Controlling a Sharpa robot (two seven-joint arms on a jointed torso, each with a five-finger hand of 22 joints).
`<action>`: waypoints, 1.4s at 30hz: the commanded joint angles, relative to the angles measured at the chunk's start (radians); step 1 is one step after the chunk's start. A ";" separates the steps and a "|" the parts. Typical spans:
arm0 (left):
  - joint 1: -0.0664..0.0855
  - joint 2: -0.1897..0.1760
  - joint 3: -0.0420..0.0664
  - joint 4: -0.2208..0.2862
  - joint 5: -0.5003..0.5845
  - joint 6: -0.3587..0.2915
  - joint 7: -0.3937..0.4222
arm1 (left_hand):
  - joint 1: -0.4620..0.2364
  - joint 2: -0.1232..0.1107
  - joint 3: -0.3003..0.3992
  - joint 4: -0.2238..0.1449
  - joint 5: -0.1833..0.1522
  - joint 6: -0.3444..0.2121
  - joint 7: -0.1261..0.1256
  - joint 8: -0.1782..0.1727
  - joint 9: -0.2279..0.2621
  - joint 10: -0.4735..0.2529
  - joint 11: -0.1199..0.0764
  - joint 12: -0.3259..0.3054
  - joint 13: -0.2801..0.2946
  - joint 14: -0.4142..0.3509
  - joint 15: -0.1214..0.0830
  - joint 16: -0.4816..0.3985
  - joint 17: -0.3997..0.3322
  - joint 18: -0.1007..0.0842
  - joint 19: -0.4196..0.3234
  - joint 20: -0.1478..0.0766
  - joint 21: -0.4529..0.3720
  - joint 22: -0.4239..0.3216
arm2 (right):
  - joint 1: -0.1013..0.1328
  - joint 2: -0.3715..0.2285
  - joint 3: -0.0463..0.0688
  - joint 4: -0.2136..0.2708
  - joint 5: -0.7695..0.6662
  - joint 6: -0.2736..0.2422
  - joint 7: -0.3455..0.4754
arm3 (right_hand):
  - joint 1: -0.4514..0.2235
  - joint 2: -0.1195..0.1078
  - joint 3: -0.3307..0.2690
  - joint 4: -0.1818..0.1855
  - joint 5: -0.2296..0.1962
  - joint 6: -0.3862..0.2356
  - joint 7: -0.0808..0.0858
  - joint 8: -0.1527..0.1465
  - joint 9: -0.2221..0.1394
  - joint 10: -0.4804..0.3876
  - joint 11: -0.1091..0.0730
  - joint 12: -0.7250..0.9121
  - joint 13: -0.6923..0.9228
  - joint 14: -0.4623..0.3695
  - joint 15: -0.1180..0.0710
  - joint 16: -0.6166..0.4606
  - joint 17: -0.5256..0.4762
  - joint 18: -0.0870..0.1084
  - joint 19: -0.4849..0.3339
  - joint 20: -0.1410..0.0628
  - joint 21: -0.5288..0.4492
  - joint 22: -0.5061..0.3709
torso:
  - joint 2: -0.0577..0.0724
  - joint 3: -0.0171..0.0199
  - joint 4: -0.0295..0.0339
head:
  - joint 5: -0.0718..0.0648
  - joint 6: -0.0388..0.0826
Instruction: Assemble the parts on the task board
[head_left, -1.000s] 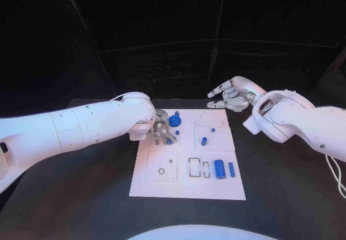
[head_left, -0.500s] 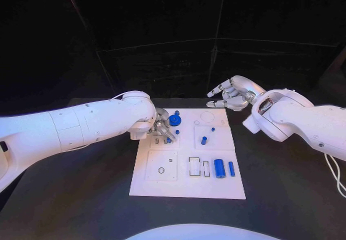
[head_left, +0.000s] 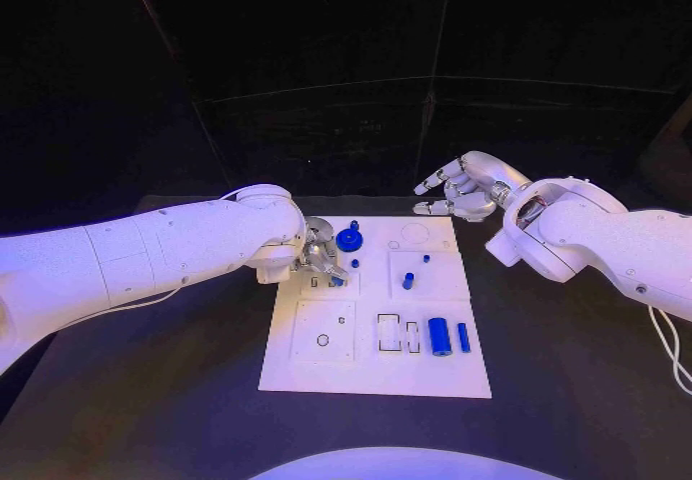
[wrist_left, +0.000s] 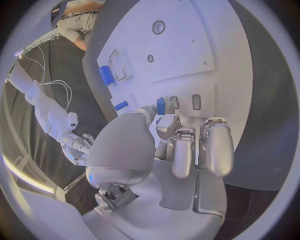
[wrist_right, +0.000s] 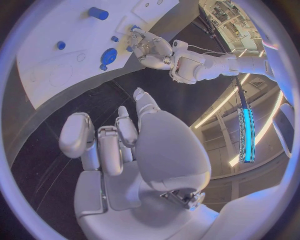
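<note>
While the left hand (head_left: 320, 258) works low over the far-left part of the white rectangular task board (head_left: 375, 380), the right hand (head_left: 459, 190) hangs idle beyond the board's far right corner.

From the head camera, the left hand's fingers bunch over a small blue plastic peg (head_left: 336, 282) just near of the blue gear-shaped disc (head_left: 348, 241); a larger blue cylinder (head_left: 437, 336) lies well apart, near right. In the left wrist picture, fingertips (wrist_left: 164, 122) pinch that peg (wrist_left: 160, 105) beside two slots. In the right wrist picture, the right hand (wrist_right: 115, 145) holds nothing, fingers loosely spread. The peg looks light, rigid and likely slippery; I judge it best taken across its sides, near the top.
</note>
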 joint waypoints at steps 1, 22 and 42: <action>0.001 -0.016 0.001 0.020 0.062 -0.102 0.016 | -0.028 -0.010 0.199 -0.170 -0.008 -0.001 0.000 0.007 0.009 0.007 -0.002 0.008 0.002 0.104 -0.003 0.003 0.263 -0.011 0.009 0.000 -0.005 0.002 | 0.002 0.001 0.001 -0.002 -0.003 0.008 0.001 | 0.007 0.000 -0.007 -0.002 0.003 0.005 -0.002 0.006 0.000 -0.007 -0.001 -0.003 -0.001 0.072 -0.005 -0.007 0.112 0.019 -0.009 -0.002 -0.005 -0.002 | -0.001 0.0010 0.0027 | -0.001 0.001; -0.051 -0.107 0.000 0.127 0.009 -0.341 0.031 | -0.080 -0.042 0.298 -0.215 -0.011 0.000 -0.002 0.026 0.036 0.014 -0.005 0.006 -0.001 0.104 -0.005 0.003 0.263 -0.011 0.012 -0.003 -0.004 0.007 | 0.002 -0.004 0.001 -0.011 -0.003 0.012 -0.001 | 0.002 0.002 -0.011 0.003 0.003 0.005 -0.002 0.007 0.000 -0.006 -0.001 -0.002 -0.002 0.072 -0.005 -0.007 0.112 0.019 -0.008 -0.002 -0.006 -0.003 | 0.000 0.0007 0.0094 | -0.005 -0.003; -0.082 -0.093 -0.001 0.120 -0.108 -0.355 0.020 | -0.084 -0.043 0.303 -0.217 -0.012 0.001 -0.002 0.028 0.039 0.013 -0.006 0.003 -0.005 0.104 -0.005 0.003 0.263 -0.011 0.013 -0.003 -0.004 0.008 | 0.002 -0.005 0.001 -0.012 -0.003 0.013 -0.001 | 0.001 0.003 -0.012 0.005 0.003 0.005 -0.002 0.007 0.000 -0.008 -0.001 -0.004 -0.004 0.072 -0.005 -0.008 0.111 0.019 -0.009 -0.002 -0.007 -0.006 | 0.000 0.0009 0.0065 | 0.001 -0.011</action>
